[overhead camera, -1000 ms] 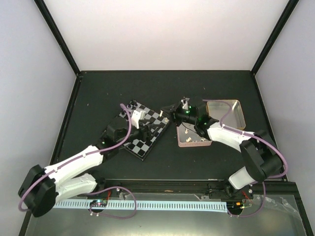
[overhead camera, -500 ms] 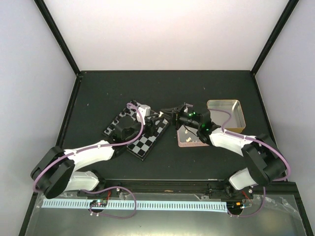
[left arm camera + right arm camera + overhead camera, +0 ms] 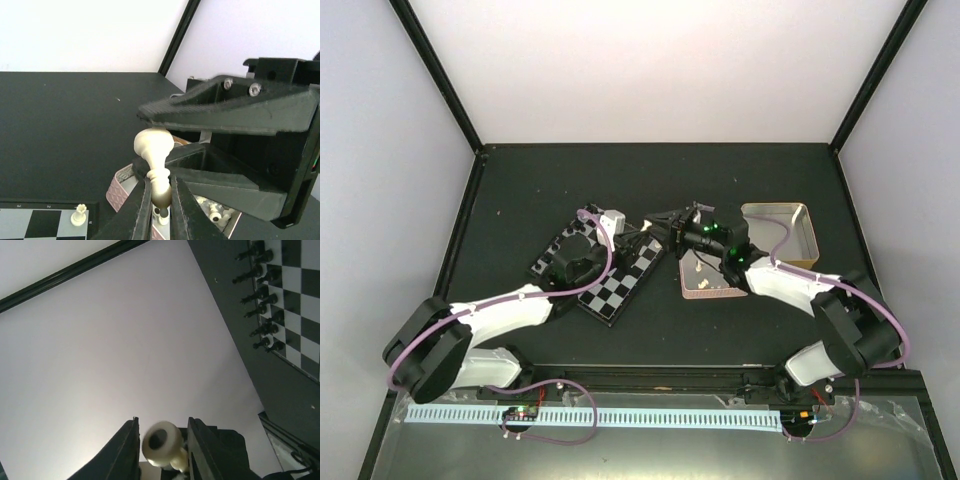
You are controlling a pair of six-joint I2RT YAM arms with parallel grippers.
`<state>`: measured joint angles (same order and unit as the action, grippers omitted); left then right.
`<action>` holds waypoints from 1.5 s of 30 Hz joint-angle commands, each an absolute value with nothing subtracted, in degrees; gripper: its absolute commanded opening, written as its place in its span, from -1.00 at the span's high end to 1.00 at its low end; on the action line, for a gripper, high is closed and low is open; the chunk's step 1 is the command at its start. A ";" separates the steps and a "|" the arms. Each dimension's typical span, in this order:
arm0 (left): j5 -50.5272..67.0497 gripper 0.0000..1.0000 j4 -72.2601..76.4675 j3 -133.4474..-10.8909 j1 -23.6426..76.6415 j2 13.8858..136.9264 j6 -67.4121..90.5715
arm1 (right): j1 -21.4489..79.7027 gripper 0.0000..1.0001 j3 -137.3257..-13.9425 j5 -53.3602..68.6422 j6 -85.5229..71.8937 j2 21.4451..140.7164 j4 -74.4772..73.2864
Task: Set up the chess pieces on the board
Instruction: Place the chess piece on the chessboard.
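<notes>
A cream-white chess piece (image 3: 154, 159) hangs in the air between both grippers, off the right corner of the board (image 3: 605, 272). My left gripper (image 3: 160, 189) is shut on its lower stem. My right gripper (image 3: 161, 446) stands open around the same piece (image 3: 161, 441), with a narrow gap on each side of the round base. In the top view the two grippers meet, left gripper (image 3: 632, 240) against right gripper (image 3: 667, 227). A white rook (image 3: 77, 216) stands on the board's edge (image 3: 45, 206). Black pieces (image 3: 260, 295) line one side of the board (image 3: 300, 270).
Just below the grippers, a pink tin (image 3: 708, 290) holds several loose cream pieces (image 3: 215, 211). A gold tin (image 3: 782, 232) lies to its right. Black frame posts rise at the table's back corners.
My left arm reached forward to meet the right gripper, and its jaws closed on the cream piece. The right gripper's jaws have parted from the piece it was holding.
</notes>
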<state>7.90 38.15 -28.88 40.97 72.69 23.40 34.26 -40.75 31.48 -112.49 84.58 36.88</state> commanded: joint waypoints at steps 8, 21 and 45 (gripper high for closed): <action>15.27 0.97 15.77 -38.68 40.82 65.66 12.96 | 33.67 0.24 -55.48 42.11 -64.18 83.30 9.12; 20.10 0.97 7.51 -42.54 39.34 63.29 13.41 | 33.27 0.44 -53.83 43.94 -56.77 77.55 4.66; 22.70 0.24 25.41 -36.25 38.86 62.55 25.29 | 33.22 0.90 -40.47 42.39 -92.19 79.78 40.92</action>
